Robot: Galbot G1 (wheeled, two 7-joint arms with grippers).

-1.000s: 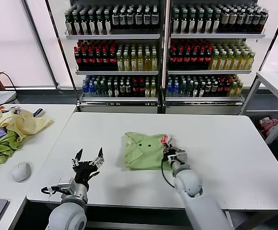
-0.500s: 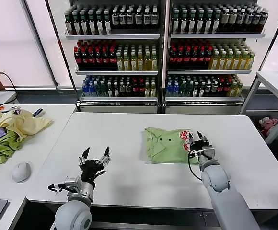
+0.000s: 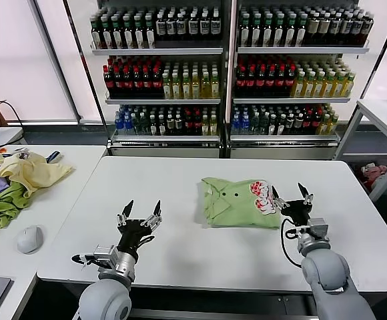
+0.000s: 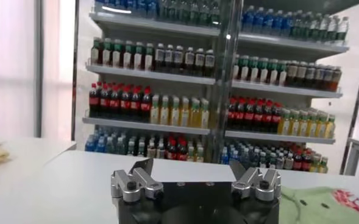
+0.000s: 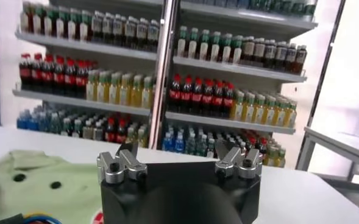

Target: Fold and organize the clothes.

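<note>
The light green collared shirt (image 3: 237, 200) lies folded on the white table (image 3: 180, 180), right of centre, with its red-pink-and-white print (image 3: 263, 195) at its right end. It also shows in the right wrist view (image 5: 33, 182) and in the left wrist view (image 4: 325, 204). My right gripper (image 3: 291, 195) is open and empty, just right of the shirt, fingers pointing forward. My left gripper (image 3: 142, 213) is open and empty near the table's front left, well apart from the shirt.
A heap of pale yellow, green and purple garments (image 3: 13, 177) lies on the side table at the left, with a computer mouse (image 3: 29, 238) nearer the front. Shelves of bottles (image 3: 227, 67) stand behind the table. Another table (image 3: 383, 113) is at the far right.
My right gripper slid the folded shirt to the right, then let go and drew back to its right, open. My left gripper drifted a little to the right and stayed open.
</note>
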